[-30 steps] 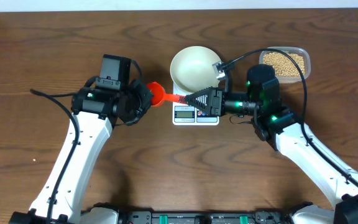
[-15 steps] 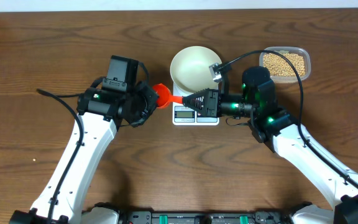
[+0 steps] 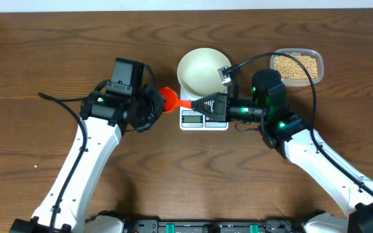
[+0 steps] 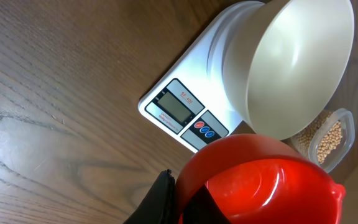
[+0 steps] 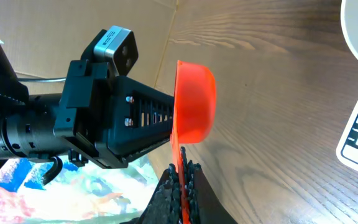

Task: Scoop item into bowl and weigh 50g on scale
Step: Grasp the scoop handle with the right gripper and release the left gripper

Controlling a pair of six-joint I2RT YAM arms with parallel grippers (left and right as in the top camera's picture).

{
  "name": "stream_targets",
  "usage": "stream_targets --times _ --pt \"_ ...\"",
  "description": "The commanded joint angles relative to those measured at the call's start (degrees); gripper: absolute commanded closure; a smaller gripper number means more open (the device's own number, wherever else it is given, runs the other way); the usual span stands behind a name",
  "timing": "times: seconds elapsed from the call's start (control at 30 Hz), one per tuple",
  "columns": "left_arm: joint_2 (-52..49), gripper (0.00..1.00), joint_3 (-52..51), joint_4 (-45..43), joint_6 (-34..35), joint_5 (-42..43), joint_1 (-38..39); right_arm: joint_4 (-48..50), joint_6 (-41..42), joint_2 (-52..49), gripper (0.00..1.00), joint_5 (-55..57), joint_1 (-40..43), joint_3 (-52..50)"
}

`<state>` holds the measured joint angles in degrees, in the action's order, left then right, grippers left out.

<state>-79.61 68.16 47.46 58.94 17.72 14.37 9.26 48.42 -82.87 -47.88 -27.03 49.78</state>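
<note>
**While two grippers share one red scoop (image 3: 168, 98), the beans (image 3: 295, 65) wait in their tub**

Since both hands have the scoop at once, this looks to me like a handover in mid-air, just left of the scale (image 3: 193, 118). The left gripper (image 3: 158, 103) is closed down on the cup end. The right gripper (image 5: 179, 180) is clamped tight on the thin handle, which runs straight between its fingers. The scoop is empty and hangs above the table (image 3: 44, 52), touching nothing else.

To do this well, I would have the left hand let go only once the right grip is sure. It should then draw straight back along its own line, so the handle is not twisted out of the right jaws. The handle is narrow and held near its end, so any sideways tug could swivel the cup.

All the beans lie in the clear tub (image 3: 317, 65) at the far right, beside the right arm. The white bowl (image 3: 203, 70) stands empty on the scale, directly between the scoop and the tub. The right arm must therefore carry the scoop over or round the bowl without nudging it. A black cable (image 3: 248, 60) arcs from the right wrist past the bowl's rim and could snag there. I cannot read the scale's display.
</note>
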Motion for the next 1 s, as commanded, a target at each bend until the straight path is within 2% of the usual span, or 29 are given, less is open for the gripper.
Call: stream_targets --times 0.0,0.03,0.1,0.2,0.27,0.63,0.73,0.83,0.97 --pt "0.26 0.85 0.31 -0.02 0.52 0.24 0.17 0.02 -0.28 0.02 0.99 0.42 -0.5 1.11" --pt "0.26 0.83 0.31 -0.02 0.5 0.24 0.17 0.09 -0.28 0.02 0.99 0.48 -0.48 1.11" --pt "0.26 0.67 0.31 0.09 0.48 0.22 0.17 0.22 -0.72 0.02 0.99 1.22 -0.37 1.11" --pt "0.26 0.54 0.31 0.44 -0.17 0.13 0.17 0.2 -1.18 0.02 0.99 2.6 0.09 1.11" --pt "0.26 0.48 0.31 1.16 -0.15 -0.72 0.17 0.17 -1.42 0.02 0.99 2.99 0.9 1.11" --pt "0.26 0.46 0.31 2.45 -1.79 -6.05 0.17 -0.02 -3.74 0.02 0.99 0.24 8.72 1.11" --pt "0.26 0.46 0.31 2.27 -7.74 -6.05 0.17 0.22 -3.91 0.17 0.99 -3.72 11.19 1.11" --pt "0.26 0.46 0.31 2.34 -18.29 -5.99 0.17 -0.04 -4.83 2.75 0.99 -7.87 15.78 1.14" --pt "0.26 0.5 0.31 1.62 -24.3 -4.59 0.57 -4.76 -7.43 9.53 0.99 -8.66 21.99 1.14"
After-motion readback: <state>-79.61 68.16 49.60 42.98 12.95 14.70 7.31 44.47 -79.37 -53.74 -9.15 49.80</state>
